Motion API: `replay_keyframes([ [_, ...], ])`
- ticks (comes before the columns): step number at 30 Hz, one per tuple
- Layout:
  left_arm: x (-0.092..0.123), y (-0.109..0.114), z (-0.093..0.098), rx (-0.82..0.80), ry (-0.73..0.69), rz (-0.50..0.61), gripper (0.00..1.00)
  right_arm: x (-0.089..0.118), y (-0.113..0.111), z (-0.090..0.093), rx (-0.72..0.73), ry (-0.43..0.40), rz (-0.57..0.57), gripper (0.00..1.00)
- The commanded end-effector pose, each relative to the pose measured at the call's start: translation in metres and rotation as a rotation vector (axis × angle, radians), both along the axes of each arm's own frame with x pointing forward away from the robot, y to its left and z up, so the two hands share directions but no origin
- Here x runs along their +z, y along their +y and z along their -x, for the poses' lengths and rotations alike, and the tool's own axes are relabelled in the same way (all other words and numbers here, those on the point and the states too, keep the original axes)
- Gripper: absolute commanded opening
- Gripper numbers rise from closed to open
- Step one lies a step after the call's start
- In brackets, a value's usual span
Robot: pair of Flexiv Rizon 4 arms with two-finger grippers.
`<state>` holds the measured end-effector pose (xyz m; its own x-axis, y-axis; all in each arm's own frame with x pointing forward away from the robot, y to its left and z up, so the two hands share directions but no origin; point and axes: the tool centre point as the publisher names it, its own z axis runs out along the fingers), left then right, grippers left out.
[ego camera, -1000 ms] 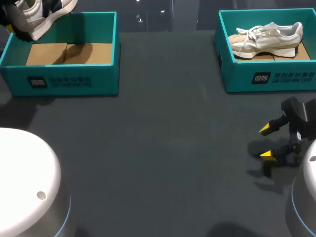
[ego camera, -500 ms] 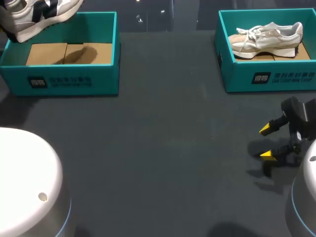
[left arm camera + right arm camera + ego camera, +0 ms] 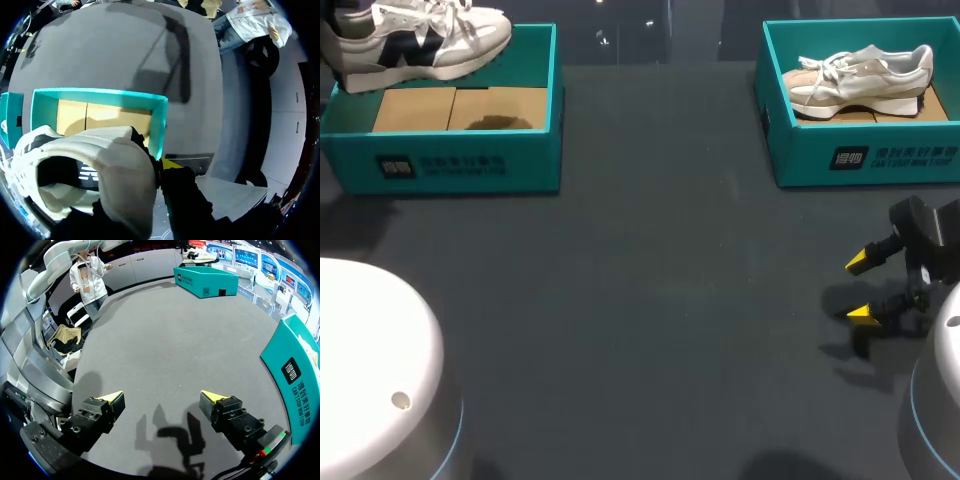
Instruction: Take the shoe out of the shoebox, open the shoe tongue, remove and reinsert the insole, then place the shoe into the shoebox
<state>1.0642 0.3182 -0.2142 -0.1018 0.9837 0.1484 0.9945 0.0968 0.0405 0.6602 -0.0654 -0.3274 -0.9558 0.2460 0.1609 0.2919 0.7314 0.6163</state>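
My left pincer [image 3: 152, 167] grips the white and navy shoe [image 3: 420, 40] at the heel collar. One yellow tip shows pressed against the outside of the collar, and the other finger is hidden by the shoe. The shoe hangs in the air over the back left part of the left shoebox [image 3: 460, 165], sole down and roughly level, with its toe pointing toward the middle of the counter [image 3: 660, 300]. It touches neither wall nor floor of the box. The box is teal, with a brown cardboard insert [image 3: 455, 108] on its floor that carries the shoe's shadow. Its front wall bears a small black label [image 3: 396, 167] with a line of dark print beside it.

My right pincer [image 3: 860, 288] is open just above the bare counter near my right side, with its yellow tips well apart and nothing between them. Beyond it stands the right shoebox [image 3: 865, 160], also teal, with its own black label and black print on the front wall. A cream shoe [image 3: 860, 75] lies inside it on cardboard.
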Motion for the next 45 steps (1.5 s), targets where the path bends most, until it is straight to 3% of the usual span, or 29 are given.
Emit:
replay_keyframes([
  [1,-0.003,-0.002,0.008,-0.024,-0.034,-0.01,0.0,0.001,0.0,0.002,-0.002,-0.002,0.004,1.0],
  [6,-0.003,-0.002,0.008,-0.024,-0.034,-0.01,0.0,0.001,0.0,0.002,-0.002,-0.002,0.004,1.0],
  [13,-0.036,-0.003,0.006,-0.049,-0.023,-0.004,0.0,0.001,0.0,0.002,-0.002,-0.002,0.004,1.0],
  [20,-0.054,-0.006,0.01,-0.077,-0.019,-0.021,0.0,0.001,0.0,0.002,-0.002,-0.002,0.004,1.0],
  [34,-0.056,-0.007,0.013,-0.109,-0.012,-0.017,0.0,0.001,0.0,0.002,-0.002,-0.002,0.004,1.0],
  [45,-0.101,-0.023,0.017,-0.105,0.022,-0.038,0.0,0.001,0.0,0.002,-0.002,-0.002,0.004,1.0],
])
